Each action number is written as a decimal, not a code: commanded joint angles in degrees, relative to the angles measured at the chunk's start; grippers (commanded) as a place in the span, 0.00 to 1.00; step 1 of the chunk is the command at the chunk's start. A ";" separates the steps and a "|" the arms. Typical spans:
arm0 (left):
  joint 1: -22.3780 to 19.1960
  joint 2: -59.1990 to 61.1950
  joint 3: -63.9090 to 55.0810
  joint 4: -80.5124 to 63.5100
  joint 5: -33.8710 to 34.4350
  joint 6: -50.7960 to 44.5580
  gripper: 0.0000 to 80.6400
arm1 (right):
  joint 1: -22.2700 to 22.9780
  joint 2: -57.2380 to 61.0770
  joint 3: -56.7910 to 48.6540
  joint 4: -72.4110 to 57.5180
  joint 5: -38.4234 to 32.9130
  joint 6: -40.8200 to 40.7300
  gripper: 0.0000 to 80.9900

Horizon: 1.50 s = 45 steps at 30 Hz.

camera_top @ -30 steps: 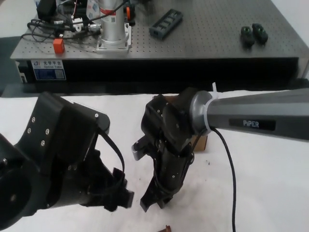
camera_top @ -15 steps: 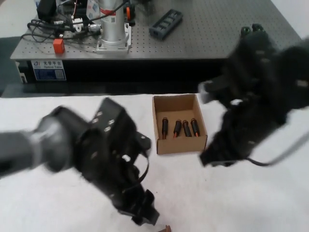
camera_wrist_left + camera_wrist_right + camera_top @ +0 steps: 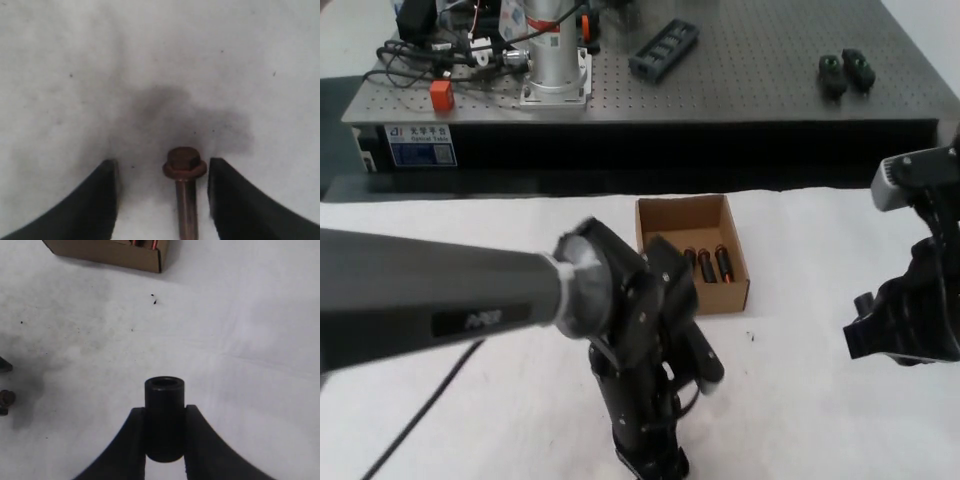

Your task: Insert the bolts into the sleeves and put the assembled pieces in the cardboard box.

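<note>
Brown bolt [image 3: 185, 185] lies on the white table [image 3: 75, 60] inside the spread left end effector [image 3: 162, 169], nearer one side, so closing may roll it away. The right end effector [image 3: 165, 412] is clenched on the black sleeve [image 3: 164, 390]. The high view gives the assembled pieces [image 3: 705, 265] in the cardboard box [image 3: 695, 298]; the left wrist view, the bolt's exact place

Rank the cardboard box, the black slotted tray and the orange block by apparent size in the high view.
Cardboard box, largest, though nearest the camera
Black slotted tray
Orange block, smallest
</note>
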 commanded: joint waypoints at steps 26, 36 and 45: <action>-0.44 1.44 -0.39 9.76 1.75 -8.22 0.36 | -1.26 -0.47 0.08 0.03 -3.49 -0.55 0.02; -0.44 1.44 -0.39 6.42 6.91 -10.23 0.29 | -1.26 -0.47 0.08 0.03 -3.49 -0.55 0.02; -0.44 1.44 -0.39 3.64 6.91 -10.11 0.28 | -1.26 -0.47 0.08 0.03 -3.49 -0.55 0.02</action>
